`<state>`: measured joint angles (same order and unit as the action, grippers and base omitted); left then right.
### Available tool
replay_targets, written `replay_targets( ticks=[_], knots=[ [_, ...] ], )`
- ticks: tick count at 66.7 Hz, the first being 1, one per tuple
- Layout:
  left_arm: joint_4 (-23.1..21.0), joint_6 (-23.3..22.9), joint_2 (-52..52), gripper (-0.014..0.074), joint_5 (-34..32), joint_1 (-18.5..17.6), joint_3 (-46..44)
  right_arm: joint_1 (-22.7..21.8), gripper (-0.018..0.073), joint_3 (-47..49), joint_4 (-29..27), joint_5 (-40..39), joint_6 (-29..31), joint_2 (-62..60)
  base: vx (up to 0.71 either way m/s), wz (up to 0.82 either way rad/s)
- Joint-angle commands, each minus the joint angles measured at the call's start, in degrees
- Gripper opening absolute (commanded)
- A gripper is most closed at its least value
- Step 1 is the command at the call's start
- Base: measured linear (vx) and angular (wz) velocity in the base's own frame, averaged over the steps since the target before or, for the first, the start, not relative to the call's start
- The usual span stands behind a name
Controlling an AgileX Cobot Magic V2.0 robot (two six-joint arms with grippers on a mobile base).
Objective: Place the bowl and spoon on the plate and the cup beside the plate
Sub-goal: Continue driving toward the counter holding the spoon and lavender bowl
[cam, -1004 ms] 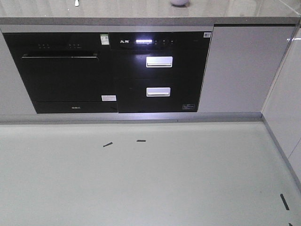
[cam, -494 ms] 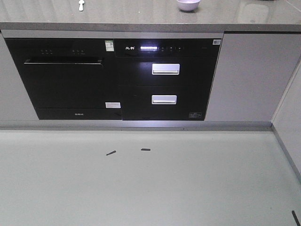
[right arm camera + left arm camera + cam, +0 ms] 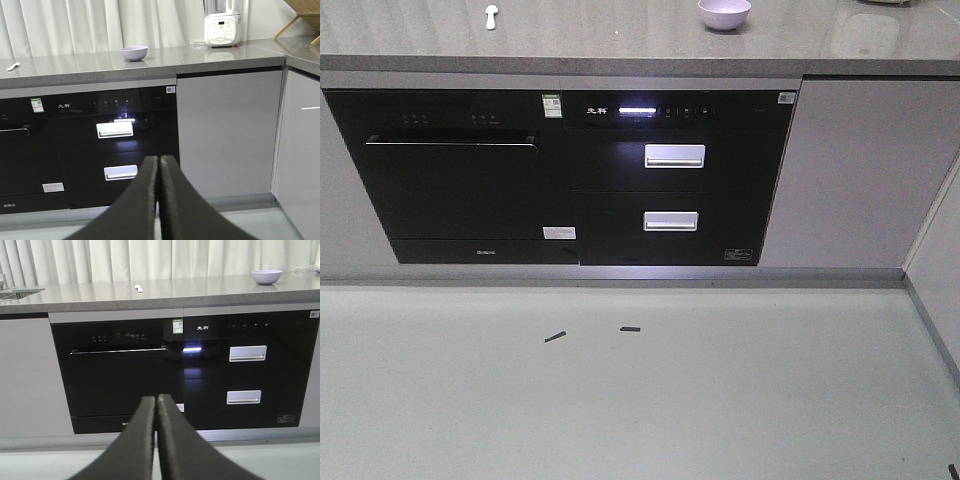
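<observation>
The front view looks down from well back at the counter (image 3: 620, 45) and floor. Each wrist view looks level past the left gripper (image 3: 156, 400) or right gripper (image 3: 159, 160). All 3 share the bowl (image 3: 724, 13) and spoon (image 3: 491, 16), far beyond both grippers.

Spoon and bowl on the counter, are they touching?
Apart. The left wrist view shows bare countertop between the spoon and the bowl.

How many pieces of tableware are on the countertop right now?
2. The spoon lies toward the left of the countertop, and the bowl stands farther right. No other pieces show in any view; more may sit outside the frames.
</observation>
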<state>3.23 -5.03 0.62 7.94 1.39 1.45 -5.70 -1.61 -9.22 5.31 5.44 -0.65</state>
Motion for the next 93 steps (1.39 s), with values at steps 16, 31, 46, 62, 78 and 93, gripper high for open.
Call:
replay_targets(
  ticks=[16,31,46,62,78,93],
  knots=[
    [-0.04,-0.66,0.23,-0.0006,-4.22,-0.04,-0.43,-0.40,-0.0006,-0.27,0.01,-4.01,0.46,-0.62,0.05,-0.01],
    [-0.04,-0.66,0.23,-0.0006,-4.22,-0.04,-0.43,-0.40,-0.0006,-0.27,0.01,-4.01,0.46,-0.62,0.06,-0.01],
    [-0.04,-0.66,0.23,-0.0006,-4.22,-0.04,-0.43,-0.40,-0.0006,-0.27,0.01,-4.01,0.46,-0.62,0.07,-0.01],
    [-0.04,-0.66,0.23,-0.0006,-4.22,-0.04,-0.43,-0.40,-0.0006,-0.27,0.01,-4.01,0.46,-0.62,0.10,-0.02],
    [-0.04,-0.66,0.23,-0.0006,-4.22,-0.04,-0.43,-0.40,-0.0006,-0.27,0.01,-4.01,0.46,-0.62,0.11,-0.01],
    [-0.04,-0.66,0.23,-0.0006,-4.22,-0.04,-0.43,-0.40,-0.0006,-0.27,0.01,-4.01,0.46,-0.62,0.12,0.00]
  ],
)
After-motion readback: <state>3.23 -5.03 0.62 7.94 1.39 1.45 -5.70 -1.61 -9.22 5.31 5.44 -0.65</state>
